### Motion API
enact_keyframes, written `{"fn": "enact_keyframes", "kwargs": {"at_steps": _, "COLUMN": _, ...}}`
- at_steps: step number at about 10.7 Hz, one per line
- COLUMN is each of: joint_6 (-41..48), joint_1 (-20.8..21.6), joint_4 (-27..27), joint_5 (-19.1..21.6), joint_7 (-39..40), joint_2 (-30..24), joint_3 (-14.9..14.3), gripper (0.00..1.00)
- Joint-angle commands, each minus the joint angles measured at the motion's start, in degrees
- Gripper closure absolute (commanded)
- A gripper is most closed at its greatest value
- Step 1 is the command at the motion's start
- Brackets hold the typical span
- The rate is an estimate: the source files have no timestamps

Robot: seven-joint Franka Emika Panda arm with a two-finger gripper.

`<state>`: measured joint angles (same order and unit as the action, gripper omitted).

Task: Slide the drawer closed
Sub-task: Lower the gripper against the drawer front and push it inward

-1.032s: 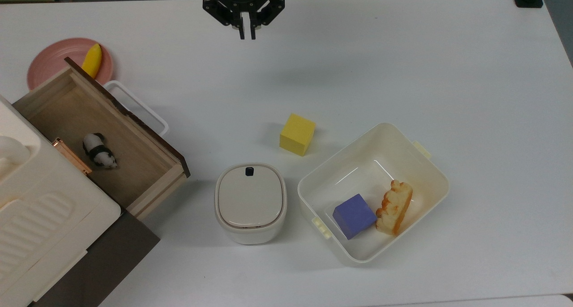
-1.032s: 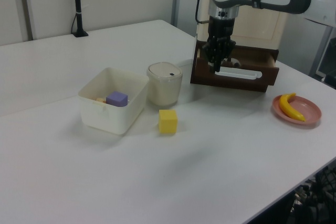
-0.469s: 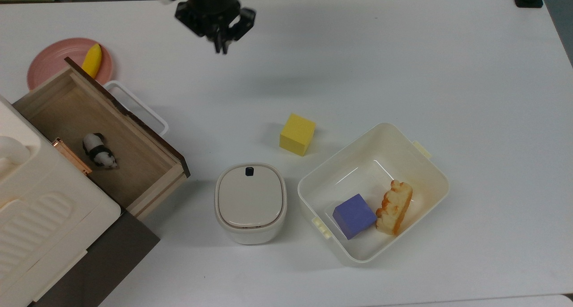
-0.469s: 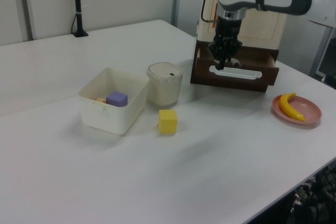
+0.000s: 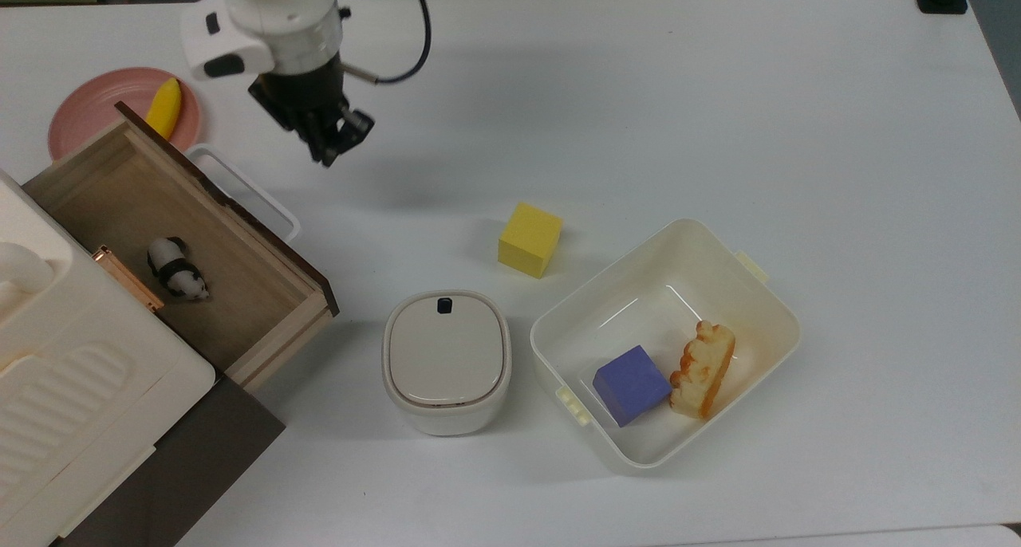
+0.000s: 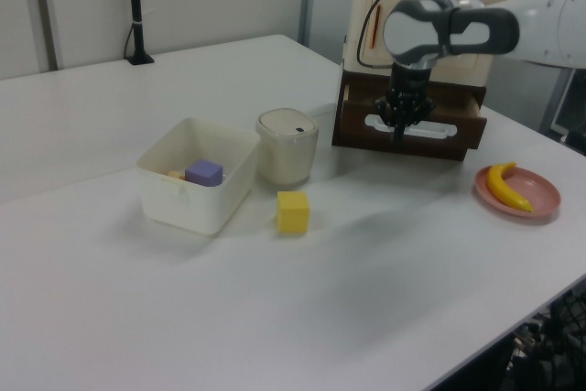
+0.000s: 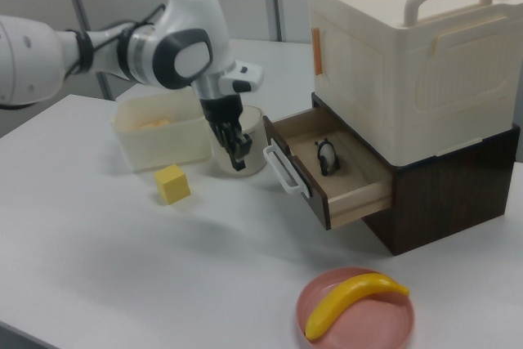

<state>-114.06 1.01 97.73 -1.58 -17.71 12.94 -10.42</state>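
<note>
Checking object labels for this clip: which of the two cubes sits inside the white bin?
The purple cube, lying beside a piece of toast; the yellow cube stands outside on the table.

Bare table [image 5: 415, 204] lies between tool [image 5: 329, 155] and drawer [image 5: 183, 236]

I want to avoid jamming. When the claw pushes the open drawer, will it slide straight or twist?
The drawer looks rigid wood, so it should not flex. A push near the white handle probably slides it straight; an off-centre push might skew it. The panda toy inside may shift.
</note>
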Motion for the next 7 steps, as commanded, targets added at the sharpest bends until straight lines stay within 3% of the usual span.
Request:
{"fn": "enact_keyframes", "kwargs": {"at_steps": 1, "joint_6": -10.71, "joint_1": 0.93, "joint_4": -0.34, "joint_5": -3.77, "joint_7": -7.93, "joint_2": 4.89, "joint_3": -2.76, "gripper": 0.89}}
{"fn": "enact_keyframes", "kwargs": {"at_steps": 3, "joint_6": -13.45, "joint_1": 0.75, "joint_4": -2.62, "joint_5": -3.61, "joint_7": -9.96, "joint_2": 6.66, "joint_3": -4.86, "gripper": 0.89}}
{"fn": "enact_keyframes", "kwargs": {"at_steps": 7, "joint_6": -23.9, "joint_1": -1.97, "joint_4": -4.82, "joint_5": -3.69, "joint_7": -13.3, "joint_2": 9.73, "joint_3": -5.93, "gripper": 0.89}}
